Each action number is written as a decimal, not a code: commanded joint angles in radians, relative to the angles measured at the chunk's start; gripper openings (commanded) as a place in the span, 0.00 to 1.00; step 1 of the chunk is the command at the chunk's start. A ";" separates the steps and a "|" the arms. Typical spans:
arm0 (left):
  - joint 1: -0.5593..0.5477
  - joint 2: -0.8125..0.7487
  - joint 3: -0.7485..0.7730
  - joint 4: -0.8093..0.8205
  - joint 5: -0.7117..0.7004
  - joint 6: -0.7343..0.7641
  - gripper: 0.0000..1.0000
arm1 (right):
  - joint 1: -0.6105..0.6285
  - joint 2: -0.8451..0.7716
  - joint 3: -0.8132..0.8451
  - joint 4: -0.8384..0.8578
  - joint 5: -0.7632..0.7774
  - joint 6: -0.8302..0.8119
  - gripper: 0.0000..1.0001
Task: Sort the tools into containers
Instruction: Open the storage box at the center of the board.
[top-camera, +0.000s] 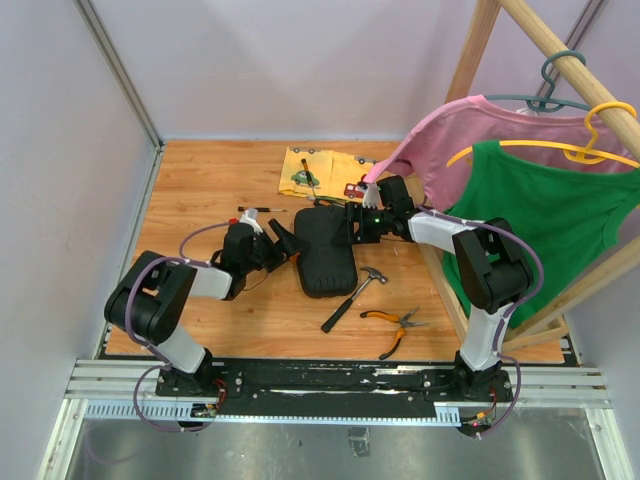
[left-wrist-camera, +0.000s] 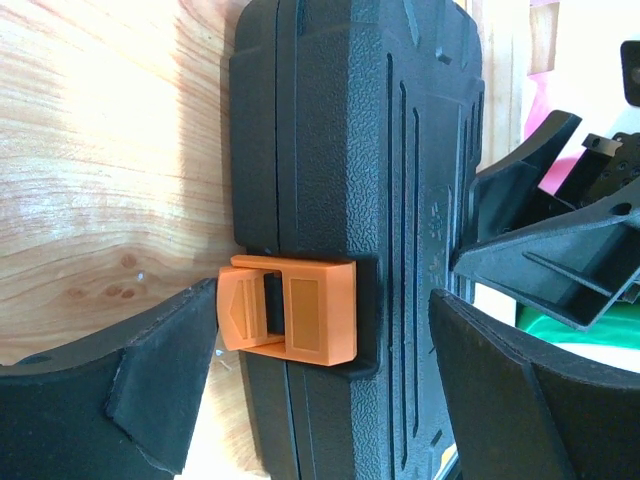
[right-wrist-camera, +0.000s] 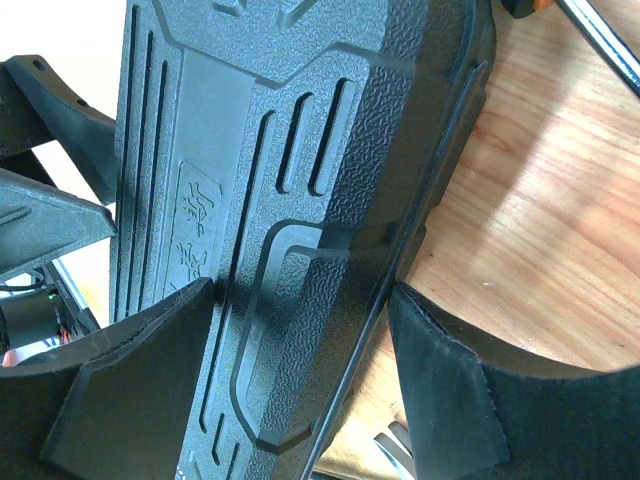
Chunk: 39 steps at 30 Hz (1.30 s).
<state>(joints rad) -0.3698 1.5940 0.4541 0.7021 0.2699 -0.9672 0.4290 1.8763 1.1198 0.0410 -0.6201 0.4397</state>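
The left gripper (left-wrist-camera: 322, 345) stands spread, its fingers (left-wrist-camera: 150, 395) on either side of the orange latch (left-wrist-camera: 288, 320) with clear gaps, holding nothing. The latch sits midway along the left long side of the case (top-camera: 325, 250), which lies shut mid-table (top-camera: 200, 180), its long axis running away from the arm bases. The left arm is therefore nearer the latch, which lies dead ahead of its pads. The right gripper (right-wrist-camera: 300, 305) is released too. Its fingers (right-wrist-camera: 470, 400) straddle the opposite long edge, one over the ribbed lid and one over bare wood; I cannot tell whether either touches. The likely next move is to flip the latch, and nothing blocks it. The hammer (top-camera: 355, 297) lies just beside the case's near right corner, with the pliers (top-camera: 392, 328) nearer the right base. A thin screwdriver (top-camera: 262, 209) lies beyond the left gripper, and a yellow cloth (top-camera: 318, 172) is at the far end.
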 joint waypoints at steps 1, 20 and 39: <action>-0.004 -0.048 0.009 0.040 0.022 -0.006 0.86 | 0.013 0.039 0.004 -0.041 0.026 -0.037 0.70; -0.006 -0.093 0.016 -0.043 -0.004 0.024 0.74 | 0.013 0.049 0.007 -0.037 0.021 -0.031 0.70; -0.007 -0.079 0.029 -0.084 -0.030 0.047 0.46 | 0.014 0.053 0.008 -0.038 0.019 -0.030 0.70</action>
<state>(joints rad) -0.3702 1.5158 0.4545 0.6178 0.2405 -0.9398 0.4290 1.8843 1.1233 0.0475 -0.6292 0.4400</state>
